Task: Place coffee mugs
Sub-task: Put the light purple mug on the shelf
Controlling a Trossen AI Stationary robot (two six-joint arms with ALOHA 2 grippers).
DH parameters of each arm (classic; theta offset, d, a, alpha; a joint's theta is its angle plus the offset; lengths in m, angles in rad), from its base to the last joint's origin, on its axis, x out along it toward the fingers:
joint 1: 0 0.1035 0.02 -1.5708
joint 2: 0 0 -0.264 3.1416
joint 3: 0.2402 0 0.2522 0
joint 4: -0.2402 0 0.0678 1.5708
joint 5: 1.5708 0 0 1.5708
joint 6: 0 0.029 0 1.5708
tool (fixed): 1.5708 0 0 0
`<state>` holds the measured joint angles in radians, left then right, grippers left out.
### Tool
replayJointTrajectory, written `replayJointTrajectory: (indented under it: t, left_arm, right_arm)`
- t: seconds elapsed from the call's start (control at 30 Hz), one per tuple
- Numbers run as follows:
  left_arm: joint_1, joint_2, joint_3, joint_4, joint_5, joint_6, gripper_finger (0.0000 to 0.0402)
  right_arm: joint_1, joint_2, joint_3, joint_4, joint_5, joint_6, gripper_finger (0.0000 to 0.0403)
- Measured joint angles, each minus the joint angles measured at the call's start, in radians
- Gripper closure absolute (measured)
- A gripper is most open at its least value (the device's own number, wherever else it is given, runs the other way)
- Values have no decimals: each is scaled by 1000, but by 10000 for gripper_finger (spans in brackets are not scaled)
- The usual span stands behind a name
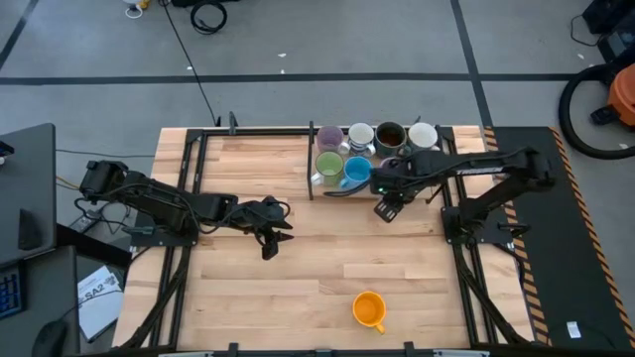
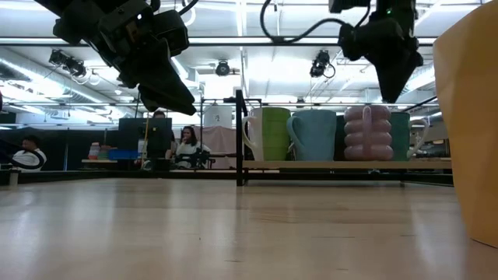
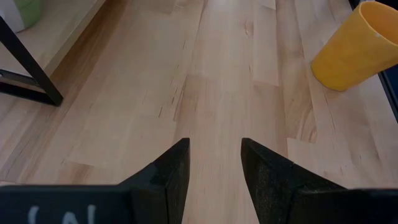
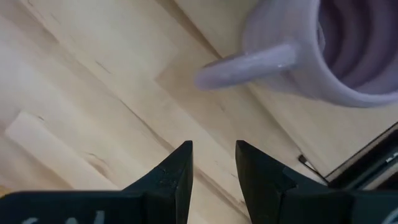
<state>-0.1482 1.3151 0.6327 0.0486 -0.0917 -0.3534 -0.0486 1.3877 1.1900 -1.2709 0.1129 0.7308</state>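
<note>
Several coffee mugs stand upright on a low wooden shelf at the table's far middle: lilac, two white, dark, green, blue and ribbed lavender. An orange mug stands alone near the front edge. My right gripper hangs open, pointing down, above the bare wood just in front of the lavender mug's handle. My left gripper waits open over the table's left middle, with nothing between its fingers.
Black frame rails run along the table's left and right sides. A black post marks the shelf's left end. Bare wood lies between the shelf and the orange mug. People sit in the room beyond.
</note>
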Motion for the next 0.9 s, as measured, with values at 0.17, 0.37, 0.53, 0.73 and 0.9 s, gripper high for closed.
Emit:
replayJointTrajectory:
  t: [0.17, 0.37, 0.53, 0.73, 0.9]
  left_arm:
    - [0, 0, 0, 0, 0, 0, 251]
    - [0, 0, 0, 0, 0, 0, 251]
    - [0, 0, 0, 0, 0, 0, 251]
    - [0, 0, 0, 0, 0, 0, 251]
    - [0, 0, 0, 0, 0, 0, 251]
  right_arm:
    - [-8, 54, 0, 7, 31, -1, 276]
    - [-28, 103, 0, 32, 48, -39, 276]
    - [-51, 120, 0, 102, 49, -95, 276]
    - [-92, 124, 0, 167, 51, -144, 276]
    - [-124, 124, 0, 198, 51, -163, 276]
